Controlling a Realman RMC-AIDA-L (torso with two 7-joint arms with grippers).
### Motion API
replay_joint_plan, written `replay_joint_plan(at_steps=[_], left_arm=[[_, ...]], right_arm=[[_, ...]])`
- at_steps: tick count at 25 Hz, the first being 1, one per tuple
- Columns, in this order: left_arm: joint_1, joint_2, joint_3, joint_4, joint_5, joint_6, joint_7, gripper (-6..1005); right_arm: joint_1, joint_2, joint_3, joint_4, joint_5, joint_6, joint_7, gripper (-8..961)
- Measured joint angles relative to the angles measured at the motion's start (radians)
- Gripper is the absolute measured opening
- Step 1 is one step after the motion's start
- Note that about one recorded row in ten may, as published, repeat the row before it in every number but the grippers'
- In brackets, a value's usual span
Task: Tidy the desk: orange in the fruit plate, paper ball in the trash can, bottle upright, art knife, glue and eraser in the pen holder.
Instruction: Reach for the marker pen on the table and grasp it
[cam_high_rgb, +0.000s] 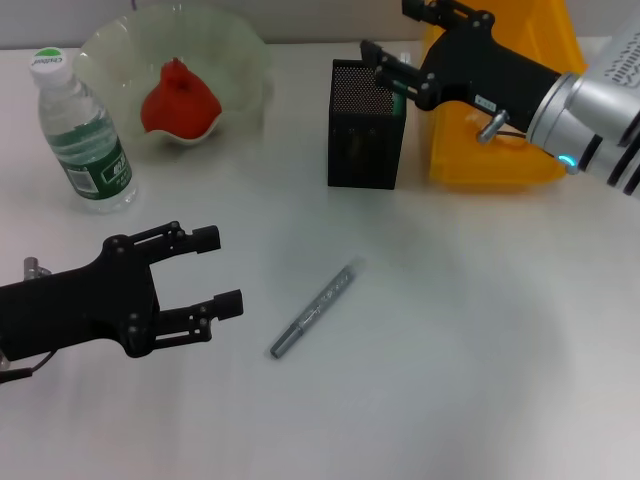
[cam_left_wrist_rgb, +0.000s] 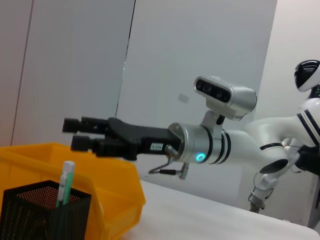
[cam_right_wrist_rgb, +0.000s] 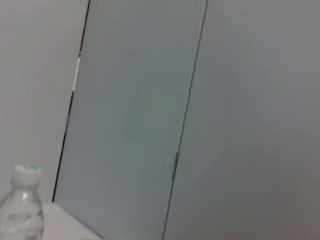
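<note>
The orange (cam_high_rgb: 178, 100) lies in the pale-green fruit plate (cam_high_rgb: 240, 50) at the back left. The bottle (cam_high_rgb: 82, 135) stands upright left of the plate; it also shows in the right wrist view (cam_right_wrist_rgb: 20, 207). The black mesh pen holder (cam_high_rgb: 365, 130) stands at the back centre with a green-and-white glue stick (cam_left_wrist_rgb: 65, 182) in it. The yellow trash can (cam_high_rgb: 500, 150) is right of it. My right gripper (cam_high_rgb: 386, 28) is open and empty just above the pen holder (cam_left_wrist_rgb: 30, 210). A grey art knife (cam_high_rgb: 315, 310) lies mid-table. My left gripper (cam_high_rgb: 225, 270) is open and empty, left of the knife. Paper ball and eraser are out of view.
In the left wrist view the right gripper (cam_left_wrist_rgb: 72, 132) hovers over the trash can (cam_left_wrist_rgb: 115, 185). Bare white table surface (cam_high_rgb: 480, 330) lies right of the knife and in front of the containers. A wall stands behind the desk.
</note>
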Motion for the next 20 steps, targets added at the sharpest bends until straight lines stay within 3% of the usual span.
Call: replay_joint_plan(at_steps=[4, 9, 14, 20], left_arm=[[0.0, 0.002, 0.0, 0.0, 0.003, 0.0, 0.001, 726], [-0.002, 0.004, 0.004, 0.0, 0.004, 0.0, 0.003, 724], [-0.001, 0.005, 0.007, 0.001, 0.005, 0.0, 0.006, 721], [0.003, 0.009, 0.011, 0.002, 0.009, -0.003, 0.017, 719]], right_arm=[[-0.025, -0.004, -0.002, -0.01, 0.033, -0.079, 0.034, 691], [-0.086, -0.013, -0.026, -0.115, -0.003, -0.198, 0.215, 691], [-0.113, -0.027, -0.038, -0.26, -0.201, -0.274, 0.452, 691], [-0.06, -0.053, -0.03, -0.367, -0.516, -0.327, 0.708, 691]])
